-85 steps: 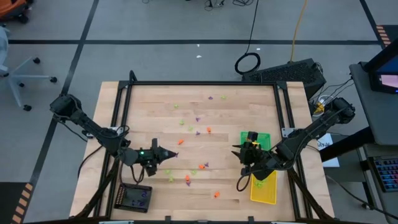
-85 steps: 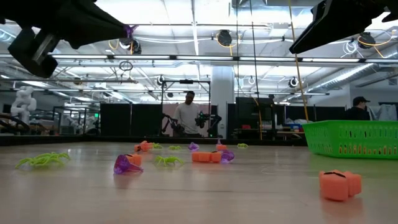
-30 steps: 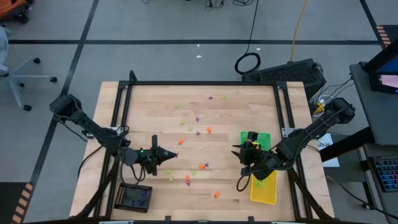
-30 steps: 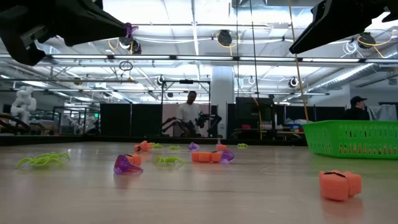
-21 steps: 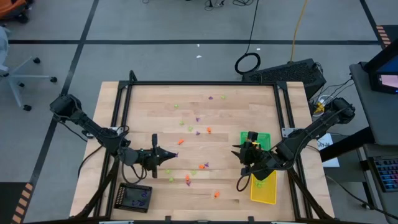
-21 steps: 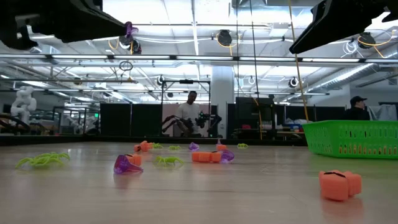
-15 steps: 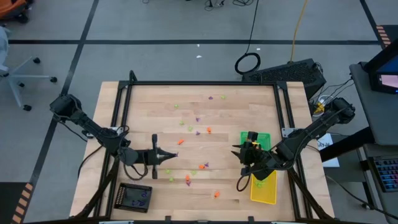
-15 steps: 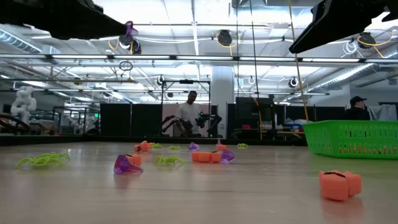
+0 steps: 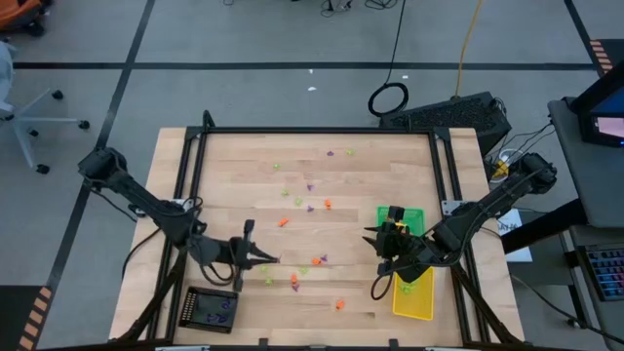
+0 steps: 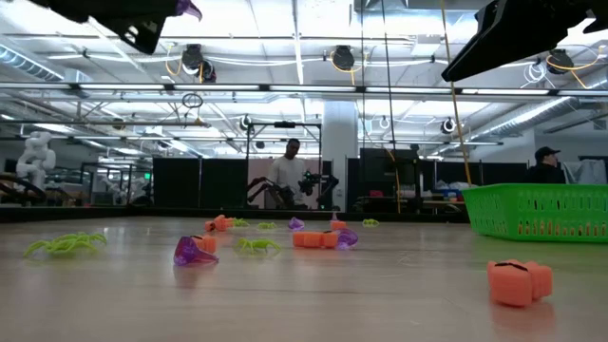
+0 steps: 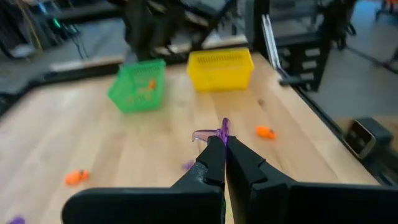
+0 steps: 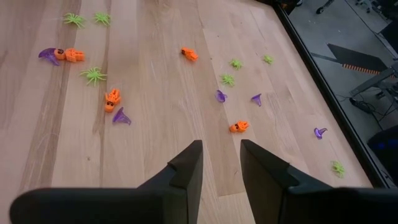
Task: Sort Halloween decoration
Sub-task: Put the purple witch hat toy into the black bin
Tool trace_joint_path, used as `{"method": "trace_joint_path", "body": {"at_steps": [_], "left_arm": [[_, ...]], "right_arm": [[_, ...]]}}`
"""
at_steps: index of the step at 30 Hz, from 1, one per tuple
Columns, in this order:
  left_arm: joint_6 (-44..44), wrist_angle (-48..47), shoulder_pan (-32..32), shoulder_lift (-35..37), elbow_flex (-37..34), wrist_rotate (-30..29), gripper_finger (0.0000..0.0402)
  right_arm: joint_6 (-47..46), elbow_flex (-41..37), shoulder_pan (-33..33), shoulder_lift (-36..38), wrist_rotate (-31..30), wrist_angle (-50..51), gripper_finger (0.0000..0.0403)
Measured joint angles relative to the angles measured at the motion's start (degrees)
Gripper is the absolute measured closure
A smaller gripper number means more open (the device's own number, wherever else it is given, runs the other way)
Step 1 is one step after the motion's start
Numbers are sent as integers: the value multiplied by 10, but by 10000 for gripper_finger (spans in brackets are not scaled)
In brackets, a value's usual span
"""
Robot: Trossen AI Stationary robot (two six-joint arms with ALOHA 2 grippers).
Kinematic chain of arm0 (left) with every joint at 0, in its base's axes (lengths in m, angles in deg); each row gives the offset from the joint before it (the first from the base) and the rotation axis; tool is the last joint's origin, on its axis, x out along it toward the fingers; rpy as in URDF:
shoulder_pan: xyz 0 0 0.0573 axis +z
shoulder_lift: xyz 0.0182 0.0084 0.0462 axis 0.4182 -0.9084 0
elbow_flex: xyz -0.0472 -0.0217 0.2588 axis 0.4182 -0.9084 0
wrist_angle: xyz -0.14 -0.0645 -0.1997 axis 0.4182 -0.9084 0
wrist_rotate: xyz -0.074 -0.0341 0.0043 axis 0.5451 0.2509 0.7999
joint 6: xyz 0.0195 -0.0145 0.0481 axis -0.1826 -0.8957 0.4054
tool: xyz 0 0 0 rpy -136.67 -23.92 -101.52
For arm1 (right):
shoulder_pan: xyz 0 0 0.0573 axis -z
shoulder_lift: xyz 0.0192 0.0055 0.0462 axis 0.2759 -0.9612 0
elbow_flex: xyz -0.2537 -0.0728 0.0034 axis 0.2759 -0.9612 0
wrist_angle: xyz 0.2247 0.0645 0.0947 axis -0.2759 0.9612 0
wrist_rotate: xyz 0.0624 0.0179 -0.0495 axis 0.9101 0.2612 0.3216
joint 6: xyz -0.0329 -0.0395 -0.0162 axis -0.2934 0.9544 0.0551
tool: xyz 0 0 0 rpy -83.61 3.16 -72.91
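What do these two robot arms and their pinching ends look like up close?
Both are matte black, thin jointed arms with cables along them. The left gripper ends in two slim, tapering black fingers. The right gripper has two blockier, wedge-shaped black fingers. No markings show.

The left gripper [image 11: 224, 144] has its two dark fingers pressed together on a small purple trinket [image 11: 214, 132], which sticks out from the tips above the wooden bench [image 11: 93, 143]. Beyond it, near the bench's far edge, a green tray [image 11: 137, 85] and a yellow tray [image 11: 221, 68] stand side by side. An orange trinket [image 11: 265, 132] lies toward the framed side edge, another orange trinket [image 11: 76, 178] on the open wood.
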Motion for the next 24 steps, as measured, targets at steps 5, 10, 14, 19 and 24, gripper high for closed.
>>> {"method": "trace_joint_path", "body": {"at_steps": [5, 10, 14, 19, 24], "left_arm": [[-86, -198, -14, 0, 80, 4, 402], [-159, -311, -33, 0, 138, 46, 402], [-215, -344, -56, 0, 157, 95, 402], [-311, -380, -102, 0, 160, 126, 402], [-415, -426, -154, 0, 160, 129, 402]], "right_arm": [[0, 0, 0, 0, 0, 0, 310], [0, 0, 0, 0, 0, 0, 310], [0, 0, 0, 0, 0, 0, 310], [0, 0, 0, 0, 0, -4, 310], [0, 0, 0, 0, 0, -9, 310]]}}
